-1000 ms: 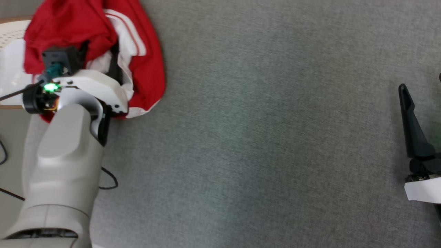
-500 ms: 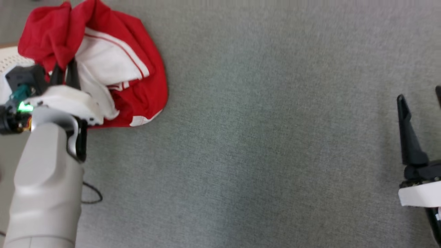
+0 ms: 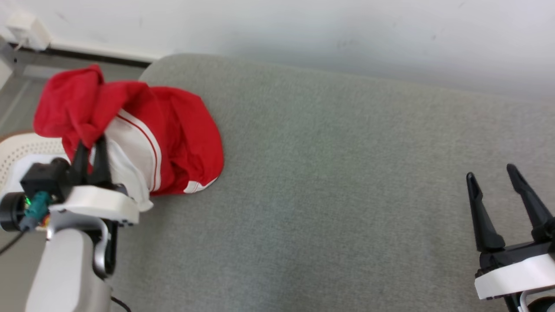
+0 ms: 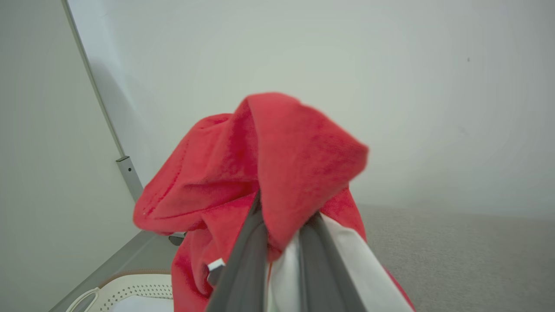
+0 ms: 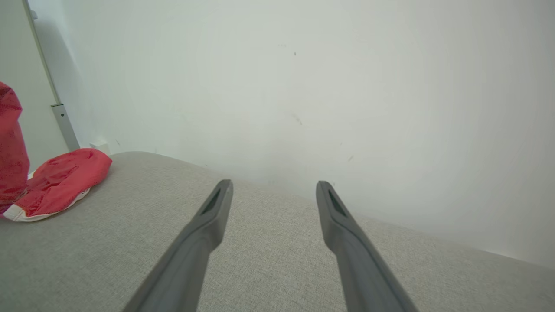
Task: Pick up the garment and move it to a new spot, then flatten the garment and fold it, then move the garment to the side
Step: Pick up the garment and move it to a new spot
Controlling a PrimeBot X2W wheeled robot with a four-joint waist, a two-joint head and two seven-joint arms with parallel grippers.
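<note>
The left gripper (image 3: 92, 145), open a moment ago, now pinches the red and white garment (image 3: 173, 130) tight and lifts its top at the far left corner of the grey mat (image 3: 325, 195), so moving can start; the right gripper (image 3: 491, 171) waits wide open, empty.

Garment (image 3: 182, 134) at left gripper (image 3: 91, 145): soft matt cloth, fleecy red, smoother white panels. Work surface (image 3: 329, 199) under right gripper (image 3: 490, 171): coarse grey woven fabric, matt. Basket (image 3: 17, 149) beside left gripper: perforated plastic.
</note>
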